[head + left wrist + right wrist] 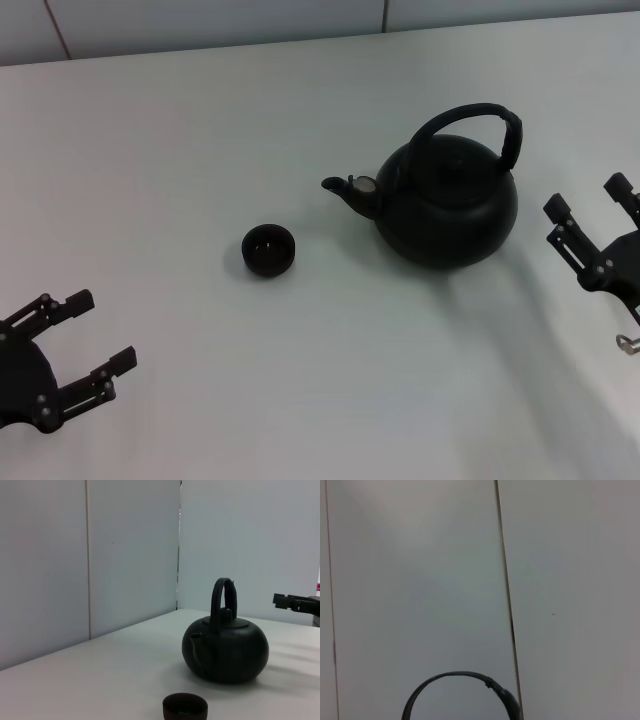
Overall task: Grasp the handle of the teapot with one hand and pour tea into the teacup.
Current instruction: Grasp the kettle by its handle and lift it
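Fingers (pixel 562 215) of the right gripper (pixel 588 199) spreading wide beside the teapot (pixel 447 197).
Left gripper (pixel 97 337) idling open at the counter (pixel 300 380) edge; teacup (pixel 268 249) sitting near the spout.

Teapot and cup on white table

Teapot (pixel 448 200) upright, handle (pixel 478 122) arched above, spout toward teacup (pixel 268 250) standing apart. Right gripper (pixel 590 208) near the pot, fingers spread. Left gripper (pixel 98 332) low, well apart, fingers spread. Table (pixel 200 140) white.

Teapot (pixel 447 205) on table (pixel 200 150), just left of the right gripper (pixel 588 213) jaws; teacup (pixel 268 250) farther left, off its spout; left gripper (pixel 100 335) jaws well apart from both.
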